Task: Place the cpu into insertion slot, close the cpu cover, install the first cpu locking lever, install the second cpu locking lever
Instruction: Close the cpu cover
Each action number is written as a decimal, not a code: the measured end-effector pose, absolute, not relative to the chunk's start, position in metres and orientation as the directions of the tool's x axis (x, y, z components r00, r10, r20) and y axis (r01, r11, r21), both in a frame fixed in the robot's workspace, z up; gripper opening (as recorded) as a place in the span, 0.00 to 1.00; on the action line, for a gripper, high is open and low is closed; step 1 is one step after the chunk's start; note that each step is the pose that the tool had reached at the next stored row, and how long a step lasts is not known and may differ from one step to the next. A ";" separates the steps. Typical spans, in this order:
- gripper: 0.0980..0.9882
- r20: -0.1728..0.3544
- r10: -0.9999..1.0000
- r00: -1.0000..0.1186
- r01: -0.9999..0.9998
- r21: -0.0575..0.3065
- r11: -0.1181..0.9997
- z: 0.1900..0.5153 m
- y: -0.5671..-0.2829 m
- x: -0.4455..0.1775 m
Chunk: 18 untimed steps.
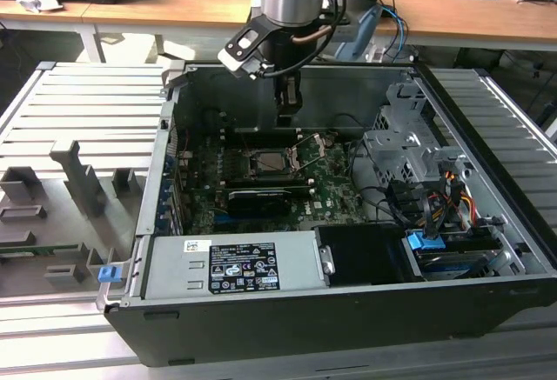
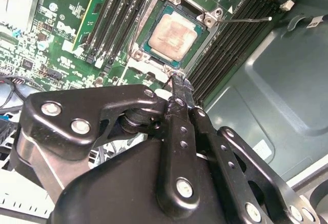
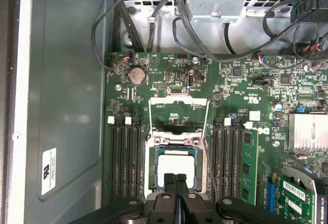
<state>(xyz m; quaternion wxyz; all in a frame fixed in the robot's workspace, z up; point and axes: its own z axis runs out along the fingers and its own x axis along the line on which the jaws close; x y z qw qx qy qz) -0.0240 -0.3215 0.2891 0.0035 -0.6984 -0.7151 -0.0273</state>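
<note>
The cpu (image 3: 177,166) lies flat in the insertion slot (image 3: 151,168) on the green motherboard; its dull metal top also shows in the second wrist view (image 2: 174,33). The cpu cover (image 3: 178,101), a thin metal frame with an open centre, stands swung up off the socket on the side away from my fingers. A thin wire locking lever (image 2: 246,20) sticks out sideways from the socket. My gripper (image 3: 177,179) hangs well above the cpu with its black fingers pressed together and nothing between them. In the exterior view the gripper (image 1: 289,110) reaches down into the open case above the socket (image 1: 268,163).
Black memory slots (image 3: 125,157) flank the socket on both sides. A long black card (image 1: 259,199) lies in front of the socket. The drive cage (image 1: 409,150) and loose cables (image 1: 435,197) sit at the exterior view's right. The power supply (image 1: 231,267) runs along the front.
</note>
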 end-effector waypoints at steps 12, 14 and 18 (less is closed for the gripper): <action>0.01 0.043 0.999 -0.024 0.999 0.034 0.023 0.289 -0.321 -0.014; 0.01 0.043 0.999 -0.024 0.999 0.034 0.023 0.289 -0.321 -0.012; 0.01 0.043 0.999 -0.024 0.999 0.034 0.023 0.289 -0.321 -0.009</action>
